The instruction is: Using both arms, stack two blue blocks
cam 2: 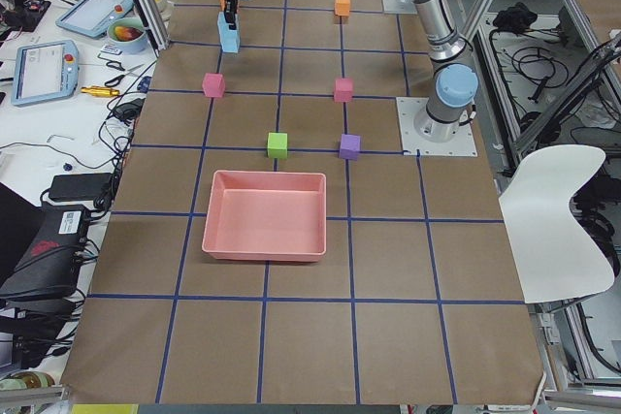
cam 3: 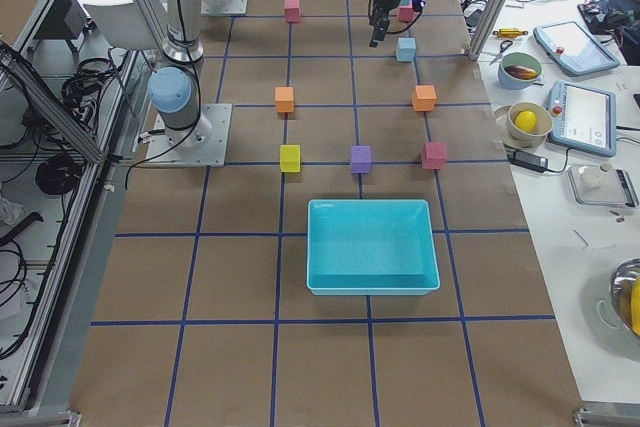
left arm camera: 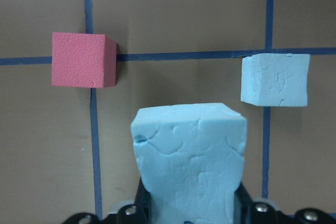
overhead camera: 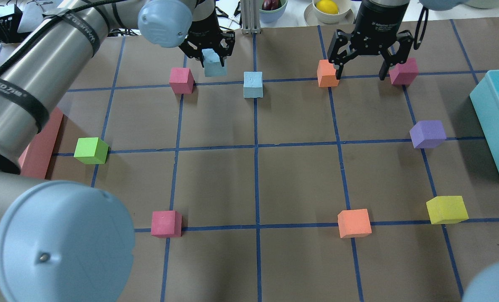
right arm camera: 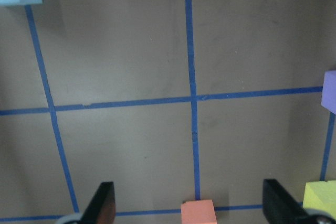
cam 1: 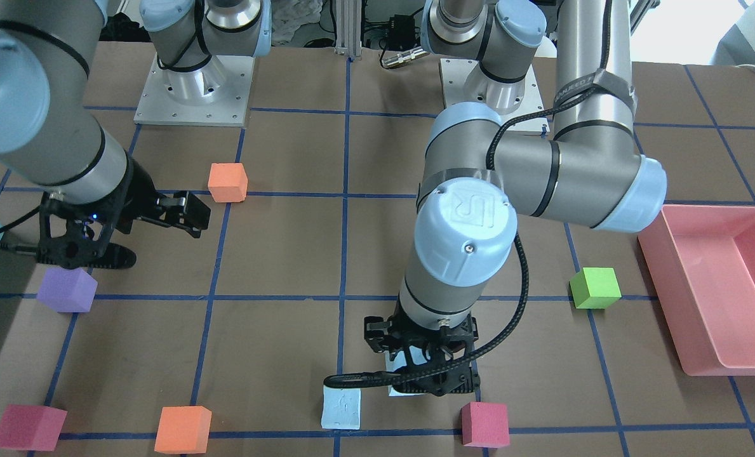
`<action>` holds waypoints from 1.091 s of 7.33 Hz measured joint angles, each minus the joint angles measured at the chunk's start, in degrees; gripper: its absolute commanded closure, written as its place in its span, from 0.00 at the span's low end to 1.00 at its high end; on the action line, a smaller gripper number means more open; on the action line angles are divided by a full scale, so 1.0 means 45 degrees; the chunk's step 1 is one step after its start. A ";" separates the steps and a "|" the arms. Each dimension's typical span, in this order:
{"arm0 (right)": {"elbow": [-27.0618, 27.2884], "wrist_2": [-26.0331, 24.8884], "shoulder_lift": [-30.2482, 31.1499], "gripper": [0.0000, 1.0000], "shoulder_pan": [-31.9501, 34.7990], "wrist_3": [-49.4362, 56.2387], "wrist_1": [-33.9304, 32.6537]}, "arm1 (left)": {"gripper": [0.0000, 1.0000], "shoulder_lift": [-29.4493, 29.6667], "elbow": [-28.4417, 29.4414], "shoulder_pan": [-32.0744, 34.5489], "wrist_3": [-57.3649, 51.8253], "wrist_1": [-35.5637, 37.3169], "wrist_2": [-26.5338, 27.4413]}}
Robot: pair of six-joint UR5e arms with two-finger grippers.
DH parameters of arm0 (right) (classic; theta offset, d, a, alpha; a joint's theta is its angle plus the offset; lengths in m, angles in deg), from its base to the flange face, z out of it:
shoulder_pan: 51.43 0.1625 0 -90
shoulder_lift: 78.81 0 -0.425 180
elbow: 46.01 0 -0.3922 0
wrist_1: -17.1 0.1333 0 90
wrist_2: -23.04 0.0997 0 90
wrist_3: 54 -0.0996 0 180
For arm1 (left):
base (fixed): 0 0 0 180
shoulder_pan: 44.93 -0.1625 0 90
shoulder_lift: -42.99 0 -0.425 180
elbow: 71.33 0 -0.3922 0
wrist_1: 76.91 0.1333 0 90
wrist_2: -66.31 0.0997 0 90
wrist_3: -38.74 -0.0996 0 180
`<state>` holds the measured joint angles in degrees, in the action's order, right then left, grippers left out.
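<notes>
My left gripper [overhead camera: 209,53] is shut on a pale blue block [overhead camera: 214,67] and holds it above the table at the far side. In the left wrist view the held block [left arm camera: 189,161] fills the lower middle, between the jaws. The second blue block [overhead camera: 253,84] sits on the table a short way to its right, also in the left wrist view [left arm camera: 274,80], but to its left in the front view [cam 1: 341,408]. My left gripper [cam 1: 425,374] hides most of the held block in the front view. My right gripper [overhead camera: 362,63] is open and empty, with its fingers [right arm camera: 102,203] wide apart.
An orange cube [overhead camera: 327,73] and a magenta cube [overhead camera: 403,71] flank my right gripper. A pink cube [overhead camera: 181,80] sits left of the held block. A teal bin [overhead camera: 497,126] is at the right edge, a pink tray [cam 1: 714,285] on the left side. Several other coloured cubes lie nearer.
</notes>
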<state>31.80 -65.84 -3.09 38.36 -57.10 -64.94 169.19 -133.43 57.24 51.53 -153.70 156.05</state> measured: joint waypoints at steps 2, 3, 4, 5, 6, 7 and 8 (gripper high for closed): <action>0.1184 -0.0075 0.1139 0.00 -0.0129 0.0059 -0.0516 | 0.99 0.1307 0.1518 0.0604 0.0907 0.0012 -0.0006; 0.1395 -0.0064 0.1382 0.00 -0.0169 0.0011 -0.1019 | 0.99 0.1862 0.1973 0.0866 0.1088 0.0024 0.0057; 0.1569 -0.0053 0.1580 0.00 -0.0203 0.0010 -0.1200 | 0.99 0.2188 0.2117 0.1050 0.1180 0.0030 0.0088; 0.1822 -0.0079 0.1875 0.00 -0.0208 0.0024 -0.1223 | 0.99 0.2338 0.2113 0.1165 0.1201 0.0028 0.0096; 0.2192 -0.0089 0.2225 0.00 -0.0207 0.0012 -0.1262 | 0.99 0.2384 0.2096 0.1214 0.1173 0.0021 0.0097; 0.2592 -0.0092 0.2533 0.00 -0.0216 0.0006 -0.1322 | 0.99 0.2430 0.2073 0.1229 0.1150 0.0021 0.0098; 0.2860 -0.0090 0.2717 0.00 -0.0223 0.0007 -0.1345 | 0.98 0.2465 0.2014 0.1234 0.1140 0.0023 0.0102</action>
<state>44.67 -66.24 9.14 37.36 -57.07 -71.00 180.28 -124.36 62.80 56.65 -153.60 156.51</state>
